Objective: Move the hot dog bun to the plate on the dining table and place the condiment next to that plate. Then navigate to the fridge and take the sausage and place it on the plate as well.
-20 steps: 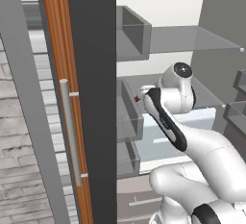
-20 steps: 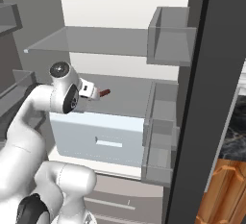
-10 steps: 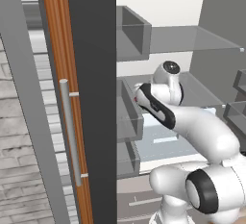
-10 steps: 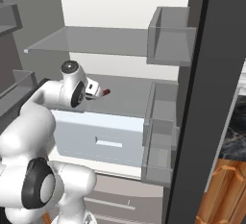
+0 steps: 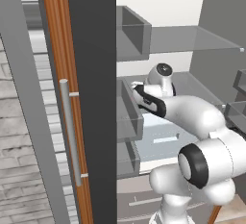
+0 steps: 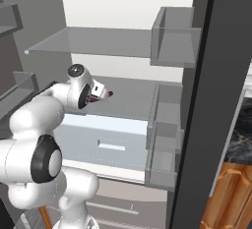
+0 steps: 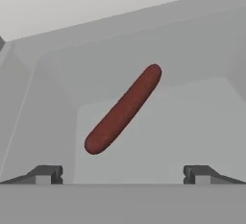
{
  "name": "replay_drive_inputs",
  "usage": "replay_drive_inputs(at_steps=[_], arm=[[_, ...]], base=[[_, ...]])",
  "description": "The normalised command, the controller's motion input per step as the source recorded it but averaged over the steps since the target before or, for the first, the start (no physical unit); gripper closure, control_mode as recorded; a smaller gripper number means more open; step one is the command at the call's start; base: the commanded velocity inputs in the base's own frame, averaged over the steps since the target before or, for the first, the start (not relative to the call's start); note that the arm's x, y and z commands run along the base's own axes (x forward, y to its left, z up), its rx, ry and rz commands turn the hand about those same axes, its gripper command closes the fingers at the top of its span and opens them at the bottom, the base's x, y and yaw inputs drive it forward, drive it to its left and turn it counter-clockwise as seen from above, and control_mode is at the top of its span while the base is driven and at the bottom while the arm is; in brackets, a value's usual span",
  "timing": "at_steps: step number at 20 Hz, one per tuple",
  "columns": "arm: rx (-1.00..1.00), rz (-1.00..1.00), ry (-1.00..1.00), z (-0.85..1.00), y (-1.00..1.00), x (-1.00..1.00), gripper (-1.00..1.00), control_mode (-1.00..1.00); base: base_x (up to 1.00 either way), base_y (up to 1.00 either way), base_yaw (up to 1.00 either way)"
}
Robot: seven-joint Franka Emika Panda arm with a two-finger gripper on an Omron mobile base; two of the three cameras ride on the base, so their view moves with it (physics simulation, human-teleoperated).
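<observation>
Sausage: slender dark reddish-brown stick, lying flat on a grey shelf inside the open fridge. In the hand view it runs diagonally, lower end toward the left, upper end toward the right, ahead of the finger tips and apart from both. In the right base view dark red parts of it show on both sides of the hand.

Gripper: jaws spread wide, one tip at each side of the hand view, nothing between them. The sausage lies beyond the gap, untouched. In the right base view the gripper points into the fridge over the middle shelf.

Arm: white with dark joints, reaching from the base forward into the fridge interior at middle-shelf height.

Fridge interior: white back wall; a clear upper shelf above the arm; a pale drawer with a small handle below the shelf that bears the sausage; grey drawer fronts at the bottom.

Door bins: grey, stacked along the open door at the right of the right base view.

Wooden panel with a long grey vertical handle: at the left of the left base view, beside a dark door edge.
</observation>
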Motion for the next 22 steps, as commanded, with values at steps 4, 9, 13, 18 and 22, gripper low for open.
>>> replay_drive_inputs(at_steps=[4,9,13,18,22], arm=[[0.02,-0.07,0.00,-0.28,0.00,0.47,-1.00,-1.00],[0.01,-0.08,0.00,-0.30,0.00,0.48,-1.00,-1.00],[0.01,-0.07,0.00,-0.27,0.00,0.49,-1.00,-1.00],[0.01,-0.06,0.04,-0.30,0.00,0.46,-1.00,-1.00],[0.00,-0.05,0.03,-0.34,0.00,0.21,1.00,-1.00]], base=[[0.00,0.00,0.00],[0.00,0.00,0.00],[0.00,0.00,0.00],[0.00,0.00,0.00],[0.00,0.00,0.00]])
